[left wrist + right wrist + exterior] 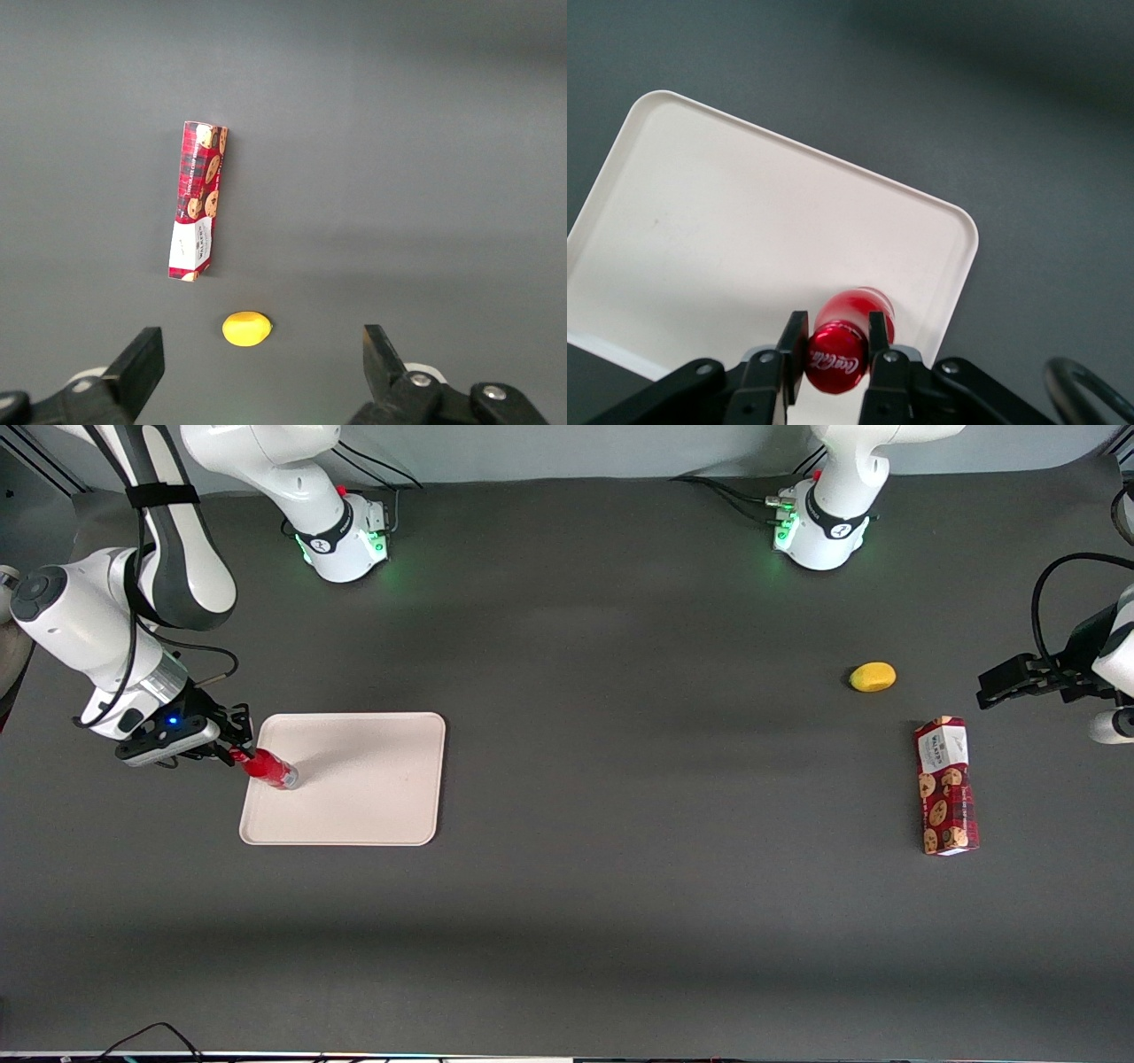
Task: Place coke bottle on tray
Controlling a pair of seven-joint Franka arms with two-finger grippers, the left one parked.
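Red coke bottle (842, 341) clamped in gripper (835, 347) above tray (726, 230)

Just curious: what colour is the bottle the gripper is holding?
Glossy red coke bottle with white script, clearest in the right wrist view, gripper over the tray.

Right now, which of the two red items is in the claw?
The slim coke bottle, clamped in the claw over the tray; the red cookie box lies flat toward the parked arm's end.

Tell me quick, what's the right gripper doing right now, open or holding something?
Right gripper: jaws closed on the coke bottle, held over the tray near its edge.
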